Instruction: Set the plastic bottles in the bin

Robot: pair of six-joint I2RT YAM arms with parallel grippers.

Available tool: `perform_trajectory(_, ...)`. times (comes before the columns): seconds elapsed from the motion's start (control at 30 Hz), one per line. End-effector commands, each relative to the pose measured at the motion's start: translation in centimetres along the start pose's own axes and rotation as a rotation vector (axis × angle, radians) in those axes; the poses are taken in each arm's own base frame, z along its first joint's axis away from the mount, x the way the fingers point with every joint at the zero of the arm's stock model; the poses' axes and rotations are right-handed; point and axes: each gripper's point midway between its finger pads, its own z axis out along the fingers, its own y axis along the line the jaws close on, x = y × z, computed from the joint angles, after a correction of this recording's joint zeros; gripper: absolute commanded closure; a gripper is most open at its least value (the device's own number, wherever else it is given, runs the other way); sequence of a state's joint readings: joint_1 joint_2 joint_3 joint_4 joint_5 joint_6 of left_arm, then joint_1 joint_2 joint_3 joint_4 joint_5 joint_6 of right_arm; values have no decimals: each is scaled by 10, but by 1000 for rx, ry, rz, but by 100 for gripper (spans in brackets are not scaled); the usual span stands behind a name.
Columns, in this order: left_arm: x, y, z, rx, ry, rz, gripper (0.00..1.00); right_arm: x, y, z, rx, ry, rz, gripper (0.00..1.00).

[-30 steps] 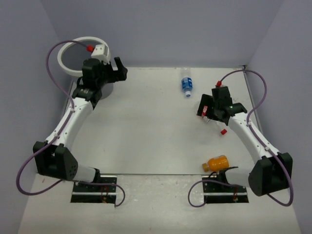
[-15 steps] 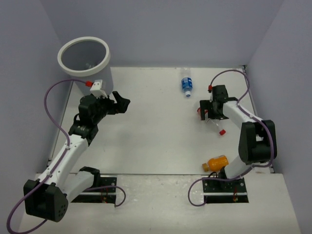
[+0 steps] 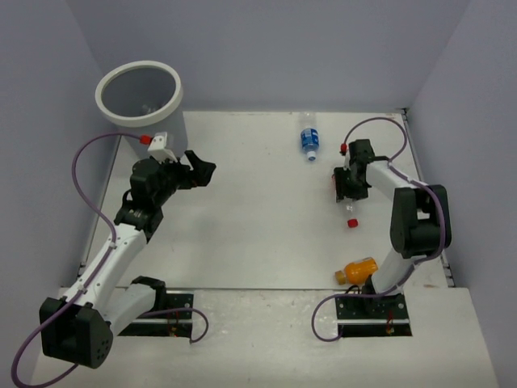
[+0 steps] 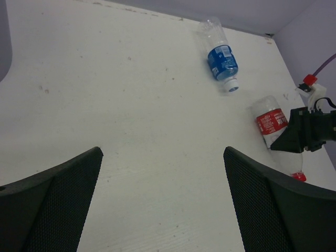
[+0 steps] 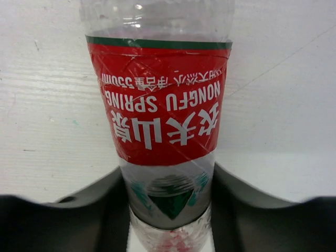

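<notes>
Place: robot lab test cell | Surface: bare white table (image 3: 242, 234), scuffed | Enclosure: plain lilac-grey walls (image 3: 283, 48) on the left, far and right sides | Equipment: left arm (image 3: 117, 242) and right arm (image 3: 412, 222) bolted to black mounting plates (image 3: 157, 318) at the near edge, trailing purple cables (image 3: 85, 182)

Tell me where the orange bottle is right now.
In the top view the orange bottle lies on its side at the near right of the table, beside the right arm's base, nearer than the red-label bottle.
</notes>
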State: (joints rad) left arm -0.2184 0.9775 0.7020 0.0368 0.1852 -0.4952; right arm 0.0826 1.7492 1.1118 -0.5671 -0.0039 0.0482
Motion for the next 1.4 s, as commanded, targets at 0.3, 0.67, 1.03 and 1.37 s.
perform_trajectory(0.3, -7, -59, -19, 290, -5, -55, 0, -29, 76, -124, -411, -351, -78, 73)
perform_trajectory(0.67, 17, -169, -50, 750, 28, 8, 0, 21, 212, -222, -1057, -435, -415, 73)
perform_trajectory(1.03, 24, -197, -27, 753, 31, -69, 0, 47, 263, -264, -1265, -399, -500, 73)
perform_trajectory(1.37, 11, -214, -25, 774, -19, -130, 5, 52, 275, -254, -1269, -345, -492, 72)
